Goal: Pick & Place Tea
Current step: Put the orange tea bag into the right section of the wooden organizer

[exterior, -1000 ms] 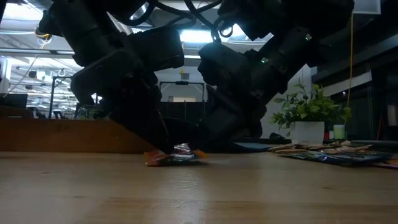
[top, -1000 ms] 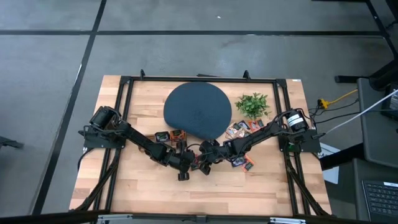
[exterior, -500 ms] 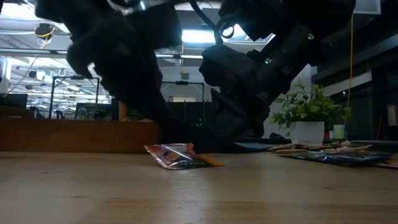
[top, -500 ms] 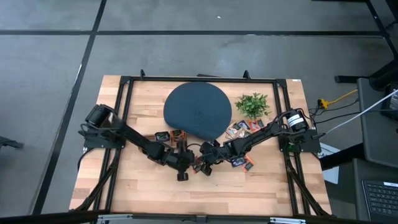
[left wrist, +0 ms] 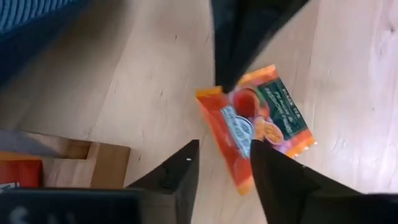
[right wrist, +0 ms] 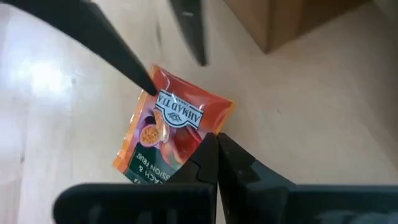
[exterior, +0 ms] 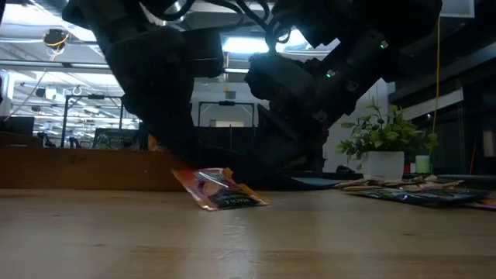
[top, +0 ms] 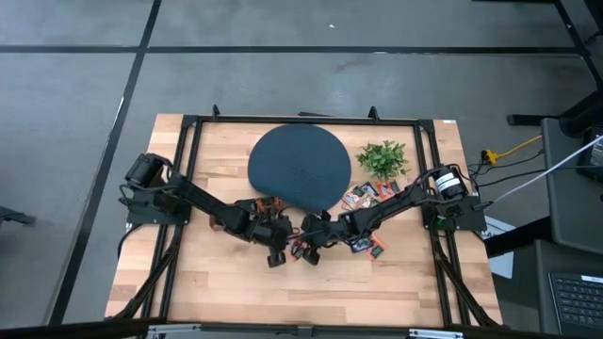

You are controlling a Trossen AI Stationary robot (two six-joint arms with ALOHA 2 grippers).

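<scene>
One orange-red and green tea sachet [left wrist: 261, 118] sits on the wooden table between my two grippers, near the middle of the table [top: 295, 250]. In the low view it is tilted [exterior: 221, 191]. My right gripper [right wrist: 214, 142] reaches in from the right and is shut on it. My left gripper [left wrist: 222, 148] hovers over it from the left, open, with a finger on either side of the sachet's end. More tea sachets [top: 364, 197] lie loose by the right arm. My right gripper pinches the sachet's edge near a corner of its orange end [right wrist: 198, 142] between its two shut fingers, slanting down from the table's right. The sachet is tilted, one end raised [exterior: 180, 175] and the other end on the table [exterior: 257, 202]. My left gripper has one fingertip [right wrist: 144, 81] at the sachet's corner; whether it touches I cannot tell.
A round dark disc [top: 299, 168] lies at the far middle, with a small green plant [top: 382, 158] to its right. Two orange sachets [top: 260, 204] lie beside the left arm. Black frame rails [top: 185, 169] run along the table's sides. Bare wood lies toward the near edge.
My left gripper has risen a little above the sachet and rolled. The sachet, a crumpled bundle on the table a second ago, has spread out. It now stands tilted, one end lifted and the other on the wood. My right gripper has stayed in place.
</scene>
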